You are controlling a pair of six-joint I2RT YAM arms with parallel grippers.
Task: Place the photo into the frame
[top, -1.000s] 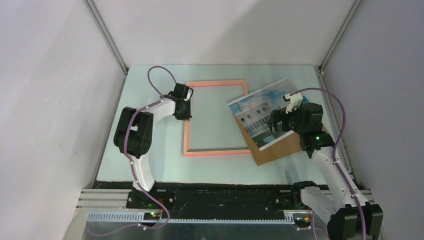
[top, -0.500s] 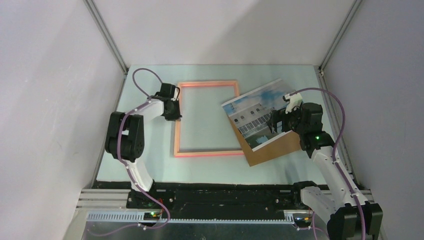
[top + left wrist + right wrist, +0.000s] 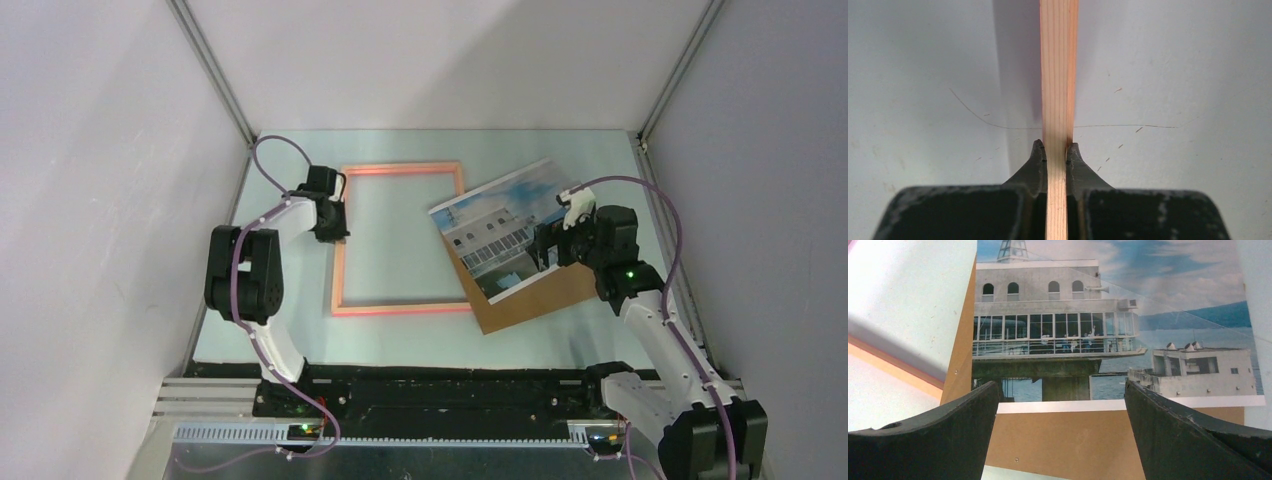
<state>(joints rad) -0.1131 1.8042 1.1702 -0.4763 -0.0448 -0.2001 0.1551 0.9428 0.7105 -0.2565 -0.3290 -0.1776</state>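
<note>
The frame (image 3: pixel 400 168), a thin salmon-orange rectangle, lies flat at the table's middle left. My left gripper (image 3: pixel 330 225) is shut on its left bar. In the left wrist view that wooden bar (image 3: pixel 1058 75) runs straight up between the gripper's (image 3: pixel 1056 150) closed jaws. The photo (image 3: pixel 495 235), a white building against sea and sky, lies face up and tilted to the right of the frame. My right gripper (image 3: pixel 545 245) hangs open over its near right edge. Seen from the right wrist, the photo (image 3: pixel 1073 330) lies ahead of the wide-open gripper (image 3: pixel 1060 385), which holds nothing.
A brown backing board (image 3: pixel 540 292) lies under the photo and sticks out at its near side (image 3: pixel 1063 440). Metal posts and grey walls (image 3: pixel 120 200) close in the table at left, right and back. A strip of the frame's border (image 3: pixel 895 371) shows left of the board.
The left gripper has dragged the frame to the left. The right gripper, the photo and the backing board have also shifted left together.
</note>
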